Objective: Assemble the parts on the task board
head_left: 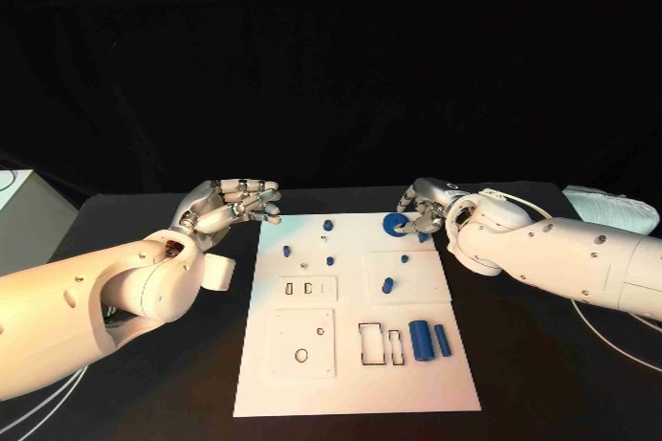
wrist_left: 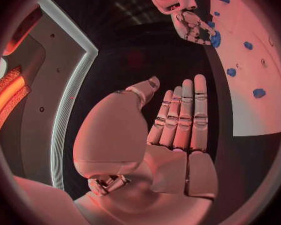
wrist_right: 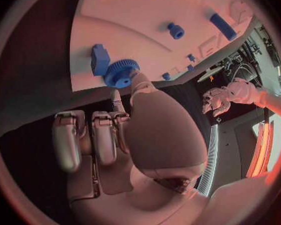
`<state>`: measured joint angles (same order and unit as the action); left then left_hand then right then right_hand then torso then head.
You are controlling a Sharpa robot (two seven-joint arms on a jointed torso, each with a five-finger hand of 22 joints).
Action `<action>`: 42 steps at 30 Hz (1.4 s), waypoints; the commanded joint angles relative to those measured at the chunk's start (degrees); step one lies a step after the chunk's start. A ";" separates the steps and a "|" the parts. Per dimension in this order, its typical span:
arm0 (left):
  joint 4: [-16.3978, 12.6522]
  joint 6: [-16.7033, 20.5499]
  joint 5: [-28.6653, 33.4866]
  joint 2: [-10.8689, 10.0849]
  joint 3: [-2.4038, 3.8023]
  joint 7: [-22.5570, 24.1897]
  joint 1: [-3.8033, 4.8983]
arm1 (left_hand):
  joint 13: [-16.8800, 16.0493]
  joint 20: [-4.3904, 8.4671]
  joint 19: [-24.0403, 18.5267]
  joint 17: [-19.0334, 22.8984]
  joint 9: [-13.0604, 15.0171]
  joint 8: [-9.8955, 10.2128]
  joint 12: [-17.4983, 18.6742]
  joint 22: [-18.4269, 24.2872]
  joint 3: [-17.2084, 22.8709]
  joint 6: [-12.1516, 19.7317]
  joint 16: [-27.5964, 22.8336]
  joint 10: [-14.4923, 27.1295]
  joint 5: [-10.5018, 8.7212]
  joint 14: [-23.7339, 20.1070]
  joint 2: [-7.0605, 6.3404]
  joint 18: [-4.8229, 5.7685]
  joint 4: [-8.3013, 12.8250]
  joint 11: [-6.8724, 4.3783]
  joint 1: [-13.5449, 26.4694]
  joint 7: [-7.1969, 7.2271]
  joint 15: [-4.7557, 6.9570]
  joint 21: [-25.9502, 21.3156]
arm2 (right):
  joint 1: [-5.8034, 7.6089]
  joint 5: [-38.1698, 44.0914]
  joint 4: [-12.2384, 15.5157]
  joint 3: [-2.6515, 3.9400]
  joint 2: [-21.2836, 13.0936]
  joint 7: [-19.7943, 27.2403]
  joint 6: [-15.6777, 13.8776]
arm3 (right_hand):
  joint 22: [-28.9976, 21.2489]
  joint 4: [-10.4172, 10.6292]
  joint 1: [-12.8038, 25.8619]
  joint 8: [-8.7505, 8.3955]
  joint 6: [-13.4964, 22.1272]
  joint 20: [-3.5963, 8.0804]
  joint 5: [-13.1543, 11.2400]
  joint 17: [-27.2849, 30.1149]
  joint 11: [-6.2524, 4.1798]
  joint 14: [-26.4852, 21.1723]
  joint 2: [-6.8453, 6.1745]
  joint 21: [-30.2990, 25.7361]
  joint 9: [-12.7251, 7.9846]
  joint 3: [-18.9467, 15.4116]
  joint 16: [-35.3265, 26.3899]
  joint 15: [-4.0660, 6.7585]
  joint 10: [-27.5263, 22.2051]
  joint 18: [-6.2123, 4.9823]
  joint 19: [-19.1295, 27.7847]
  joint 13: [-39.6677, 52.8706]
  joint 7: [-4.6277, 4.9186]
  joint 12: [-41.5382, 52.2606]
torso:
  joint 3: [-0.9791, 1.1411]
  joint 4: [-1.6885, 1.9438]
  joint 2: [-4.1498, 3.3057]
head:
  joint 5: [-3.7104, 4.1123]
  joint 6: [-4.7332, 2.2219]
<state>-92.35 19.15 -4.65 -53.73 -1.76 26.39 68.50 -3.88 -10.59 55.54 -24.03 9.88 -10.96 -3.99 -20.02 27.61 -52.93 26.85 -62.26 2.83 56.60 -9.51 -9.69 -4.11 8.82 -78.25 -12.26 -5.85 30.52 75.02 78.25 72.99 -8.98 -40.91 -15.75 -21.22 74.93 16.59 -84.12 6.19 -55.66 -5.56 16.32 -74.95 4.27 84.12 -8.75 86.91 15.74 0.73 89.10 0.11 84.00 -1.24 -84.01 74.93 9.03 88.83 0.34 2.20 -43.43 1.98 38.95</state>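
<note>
The white task board lies in the middle of the black table. At its far edge sits a blue gear, and my right hand pinches it between thumb and a finger; the right wrist view shows the gear at the thumb's tip, beside a small blue block. My left hand hovers off the board's far left corner, holding nothing, fingers straight with the thumb apart. Small blue pegs stand across the far half of the board, and two blue cylinders lie near its right edge.
Rectangular slots and a square recessed plate occupy the board's near half. A white cable runs along the table at the right. A pale box stands off the table's left edge.
</note>
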 commanded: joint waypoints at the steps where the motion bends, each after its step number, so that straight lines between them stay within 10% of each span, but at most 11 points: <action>1: -0.20 -0.95 0.04 -0.03 0.05 0.09 0.05 | 0.05 0.05 -0.36 -0.10 -0.06 0.29 0.17 -0.05 0.28 -0.30 0.30 -0.09 0.01 -0.38 0.48 -0.12 0.08 0.18 0.01 0.01 0.08 0.11 | -0.15 -0.12 0.40 -0.01 -0.15 0.02 2.14 | 12.03 0.10 0.89 -0.30 0.28 -0.53 0.03 -13.33 0.25 5.51 -0.14 0.25 -0.08 0.32 0.40 -0.38 4.46 0.38 -4.24 13.19 0.24 -0.12 | 0.07 -0.10 -0.06 | -0.12 0.28; 19: -0.18 -0.52 -0.18 -0.18 0.05 -0.35 0.06 | 0.05 0.05 -0.42 -0.11 -0.07 0.30 0.18 -0.11 0.31 -0.29 0.33 -0.08 0.01 -0.40 0.50 -0.12 0.10 0.19 0.01 -0.01 0.08 0.19 | -0.36 -0.10 1.58 -0.01 -0.62 0.15 1.84 | 12.40 -0.12 0.90 0.75 -1.29 -0.55 0.65 -13.50 -0.10 5.54 0.79 0.55 0.19 1.79 0.46 -0.19 4.79 0.46 -4.38 13.63 -0.22 0.16 | 0.10 -0.10 -0.03 | -0.02 0.32; 42: 0.04 -0.80 -0.19 -0.09 0.05 -0.66 0.06 | 0.06 0.03 -0.63 -0.17 -0.08 0.32 0.19 -0.36 0.41 -0.28 0.43 -0.06 0.01 -0.45 0.50 -0.13 0.17 0.22 0.03 -0.05 0.06 0.49 | -0.59 9.98 7.90 0.09 -0.32 -3.93 -10.26 | 14.57 -0.21 -0.41 3.62 -5.47 1.10 -0.59 -13.93 -1.80 5.63 0.09 2.60 0.60 11.74 0.58 1.60 6.00 1.09 -5.67 15.07 -2.07 1.17 | 0.10 -0.06 -0.03 | -0.15 0.23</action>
<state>-92.25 19.17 -4.73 -53.93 -1.76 25.51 68.50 -3.89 -10.56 55.16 -24.13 9.88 -10.96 -3.99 -20.33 27.77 -52.93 27.05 -62.26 2.83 56.60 -9.51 -9.69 -3.95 8.82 -78.25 -12.26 -5.85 30.73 74.45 84.55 80.06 -8.93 -41.42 -18.47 -28.58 74.91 16.35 -84.48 8.72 -59.53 -4.71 15.54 -74.93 3.03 84.03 -8.31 89.30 15.75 12.19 89.31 1.45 84.02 -1.26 -84.01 74.91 8.07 89.64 0.43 2.16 -43.48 1.87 39.17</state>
